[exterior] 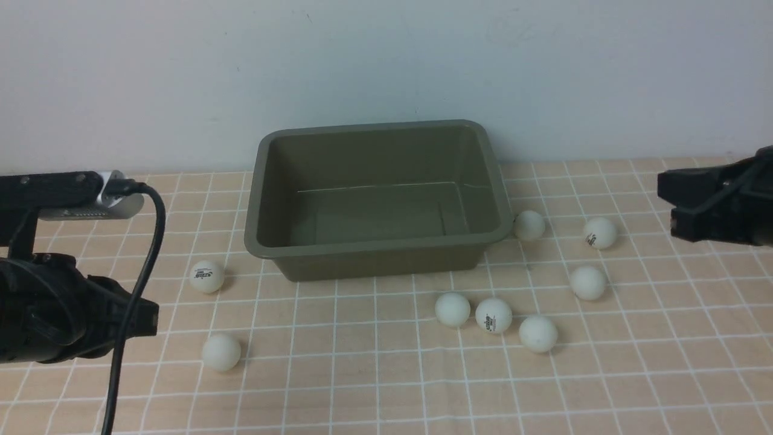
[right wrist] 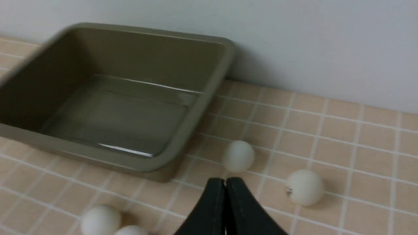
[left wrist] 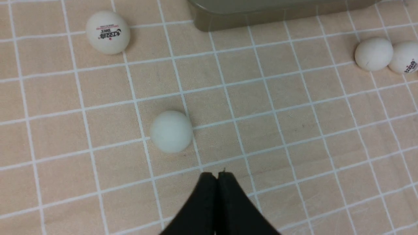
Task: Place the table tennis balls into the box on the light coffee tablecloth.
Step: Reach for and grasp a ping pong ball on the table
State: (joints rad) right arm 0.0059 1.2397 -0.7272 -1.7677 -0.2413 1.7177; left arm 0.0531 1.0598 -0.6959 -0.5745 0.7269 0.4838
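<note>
The olive-green box (exterior: pixel 374 246) stands empty at the back middle of the light coffee tablecloth (exterior: pixel 386 386). Several white table tennis balls lie on the cloth around it: two to its left (exterior: pixel 207 277) (exterior: pixel 221 351), the others in front and to its right (exterior: pixel 493 315) (exterior: pixel 587 282). My left gripper (left wrist: pixel 217 174) hangs shut and empty just short of a plain ball (left wrist: pixel 171 131). My right gripper (right wrist: pixel 225 181) is shut and empty above the cloth, well to the right of the box and near a ball (right wrist: pixel 238 156).
A pale wall rises right behind the box. In the front view, the left arm (exterior: pixel 66 314) with its cable fills the left edge and the right arm (exterior: pixel 718 202) the right edge. A logo ball (left wrist: pixel 107 32) lies beyond the left gripper.
</note>
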